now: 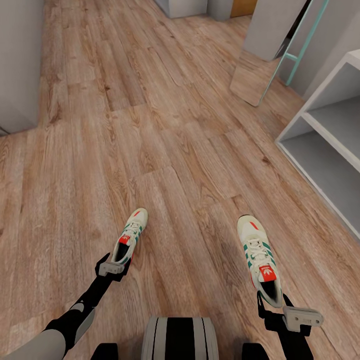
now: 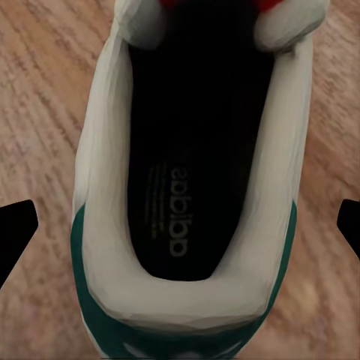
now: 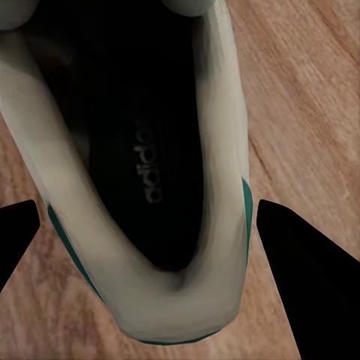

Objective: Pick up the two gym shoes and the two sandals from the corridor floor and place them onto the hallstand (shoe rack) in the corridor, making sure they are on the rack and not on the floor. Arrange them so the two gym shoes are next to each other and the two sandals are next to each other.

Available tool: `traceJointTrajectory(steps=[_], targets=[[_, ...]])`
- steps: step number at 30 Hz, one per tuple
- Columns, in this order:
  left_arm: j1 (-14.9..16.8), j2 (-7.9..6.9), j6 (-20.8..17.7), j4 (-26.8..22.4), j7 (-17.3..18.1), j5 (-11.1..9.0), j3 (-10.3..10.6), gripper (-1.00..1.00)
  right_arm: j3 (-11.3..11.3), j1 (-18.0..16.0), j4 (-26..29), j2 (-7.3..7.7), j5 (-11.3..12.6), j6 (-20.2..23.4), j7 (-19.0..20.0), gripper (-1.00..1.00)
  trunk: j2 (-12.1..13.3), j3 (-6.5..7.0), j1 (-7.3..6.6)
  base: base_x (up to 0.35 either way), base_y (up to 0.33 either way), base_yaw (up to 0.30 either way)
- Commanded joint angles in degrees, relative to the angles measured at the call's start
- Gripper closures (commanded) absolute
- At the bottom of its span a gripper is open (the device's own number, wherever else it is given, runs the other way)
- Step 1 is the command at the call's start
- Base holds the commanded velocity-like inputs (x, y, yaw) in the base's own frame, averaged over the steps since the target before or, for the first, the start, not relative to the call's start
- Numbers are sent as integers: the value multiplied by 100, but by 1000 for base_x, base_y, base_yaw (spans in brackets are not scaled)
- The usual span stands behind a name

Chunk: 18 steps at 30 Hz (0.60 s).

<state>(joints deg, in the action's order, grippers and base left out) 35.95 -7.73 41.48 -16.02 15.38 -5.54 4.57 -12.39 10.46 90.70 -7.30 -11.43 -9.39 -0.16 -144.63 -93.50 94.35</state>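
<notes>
Two white gym shoes with green stripes are in view, the left one on the corridor floor (image 1: 175, 150) and the right one held up off it, toes pointing away from me. My left gripper (image 1: 118, 263) is at the heel of the left gym shoe (image 1: 132, 234), open, its fingertips (image 2: 16, 234) wide of the heel collar (image 2: 187, 300) on both sides. At the heel of the right gym shoe (image 1: 257, 250), my right gripper (image 1: 273, 303) is closed, holding the shoe. Its fingers (image 3: 304, 270) grip the heel (image 3: 142, 300) from both sides. The hallstand (image 1: 325, 145) stands at the right. The sandals are out of view.
A tall mirror in a slim teal frame (image 1: 295, 55) leans against the wall beyond the hallstand. A grey wall or cabinet (image 1: 17, 65) lines the left side. Open plank floor stretches ahead between them. My base (image 1: 180, 337) shows at the bottom edge.
</notes>
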Motion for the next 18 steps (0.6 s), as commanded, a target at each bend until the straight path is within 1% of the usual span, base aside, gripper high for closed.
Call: traceJointTrajectory(steps=[1,18], targets=[[0,0,0,1,0,0,0,-100,0,0,0,0,0,0,-1,100,0,-1,0,0,0,0],[0,-8,0,2,0,-1,0,-100,0,0,0,0,0,-1,-1,100,0,-4,0,0,0,0]])
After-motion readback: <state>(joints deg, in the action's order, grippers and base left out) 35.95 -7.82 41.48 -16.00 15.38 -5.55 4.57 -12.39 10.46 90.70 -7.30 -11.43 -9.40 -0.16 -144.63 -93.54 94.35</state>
